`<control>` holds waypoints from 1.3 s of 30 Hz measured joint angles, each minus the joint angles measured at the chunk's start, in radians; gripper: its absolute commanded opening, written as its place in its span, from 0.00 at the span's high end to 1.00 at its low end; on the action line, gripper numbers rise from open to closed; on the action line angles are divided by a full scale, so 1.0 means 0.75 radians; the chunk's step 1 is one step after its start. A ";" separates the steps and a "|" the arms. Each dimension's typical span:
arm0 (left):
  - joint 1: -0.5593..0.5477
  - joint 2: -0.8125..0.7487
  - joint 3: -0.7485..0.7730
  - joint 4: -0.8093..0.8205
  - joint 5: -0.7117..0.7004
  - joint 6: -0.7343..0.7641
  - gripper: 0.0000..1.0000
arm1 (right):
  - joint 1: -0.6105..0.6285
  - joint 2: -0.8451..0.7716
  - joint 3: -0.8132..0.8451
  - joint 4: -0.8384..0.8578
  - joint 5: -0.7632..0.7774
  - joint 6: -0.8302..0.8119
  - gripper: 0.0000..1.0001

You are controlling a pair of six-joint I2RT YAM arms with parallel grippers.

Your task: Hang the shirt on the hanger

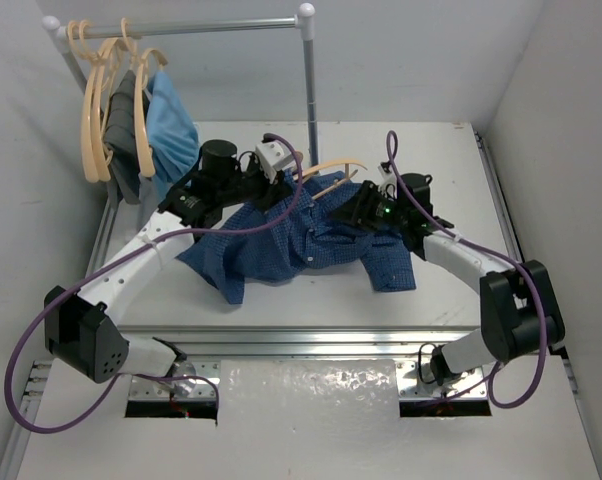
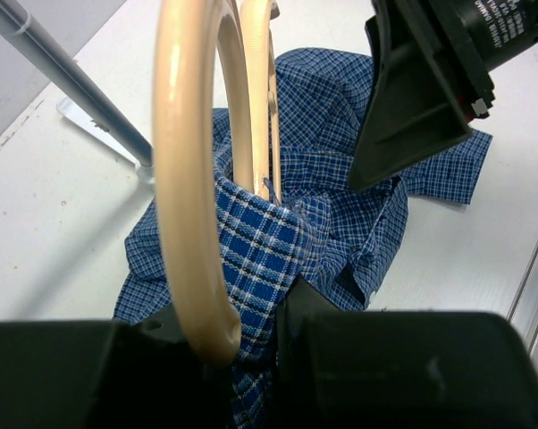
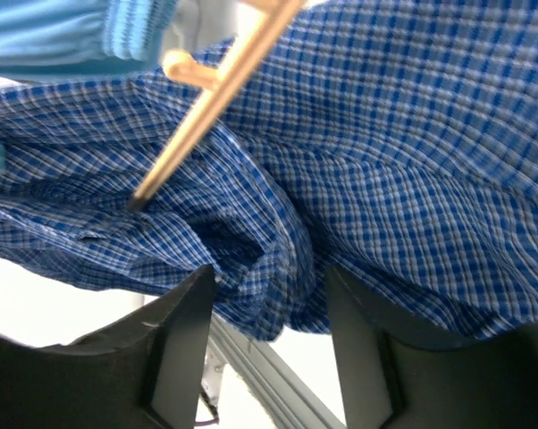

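Note:
The dark blue checked shirt (image 1: 301,245) lies crumpled on the table between both arms. The peach-tan hanger (image 1: 331,170) sticks up out of it, tilted. In the left wrist view my left gripper (image 2: 251,331) is shut on shirt cloth, beside the hanger's arm end (image 2: 193,223). My left gripper (image 1: 281,190) is near the middle of the shirt. My right gripper (image 1: 366,205) is a little further right. Its fingers (image 3: 184,349) stand half open around a hanging shirt fold (image 3: 278,259). A thin part of the hanger (image 3: 206,98) pokes into the cloth.
A white clothes rack (image 1: 309,80) stands at the back. Several spare hangers (image 1: 101,100), a dark grey garment (image 1: 126,130) and a light-blue garment (image 1: 171,125) hang at its left end. The rack pole (image 2: 72,80) is close behind the left gripper.

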 measured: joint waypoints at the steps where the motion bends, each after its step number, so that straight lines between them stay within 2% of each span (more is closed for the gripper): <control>1: 0.000 -0.001 -0.002 0.003 -0.001 -0.004 1.00 | 0.001 0.010 0.002 0.024 -0.008 0.011 0.61; 2: 0.000 -0.002 -0.005 0.007 -0.002 -0.007 1.00 | 0.002 0.023 0.003 0.037 -0.015 0.020 0.65; 3: 0.000 -0.004 -0.007 0.009 -0.007 -0.014 1.00 | 0.002 0.035 0.004 0.044 -0.019 0.030 0.74; 7: 0.001 -0.005 -0.008 0.028 -0.061 -0.051 1.00 | 0.004 0.074 0.004 0.031 -0.023 0.054 0.86; 9: 0.003 -0.005 -0.008 0.038 -0.078 -0.071 1.00 | 0.003 0.074 0.004 0.024 -0.023 0.054 1.00; 14: 0.012 -0.005 -0.008 0.037 -0.057 -0.093 1.00 | -0.063 0.078 0.011 -0.048 -0.042 0.060 1.00; 18: 0.040 -0.036 -0.014 -0.009 0.077 -0.057 1.00 | -0.221 0.078 0.014 -0.089 -0.077 0.062 1.00; 23: 0.040 -0.077 -0.045 -0.100 0.237 0.053 1.00 | -0.378 0.078 0.099 -0.168 -0.236 0.012 1.00; 32: 0.039 -0.095 -0.058 -0.210 0.291 0.315 1.00 | -0.422 0.062 0.166 -0.361 -0.331 -0.170 1.00; 39: 0.037 -0.095 -0.070 -0.247 0.265 0.526 1.00 | -0.424 0.052 0.397 -0.688 -0.223 -0.472 1.00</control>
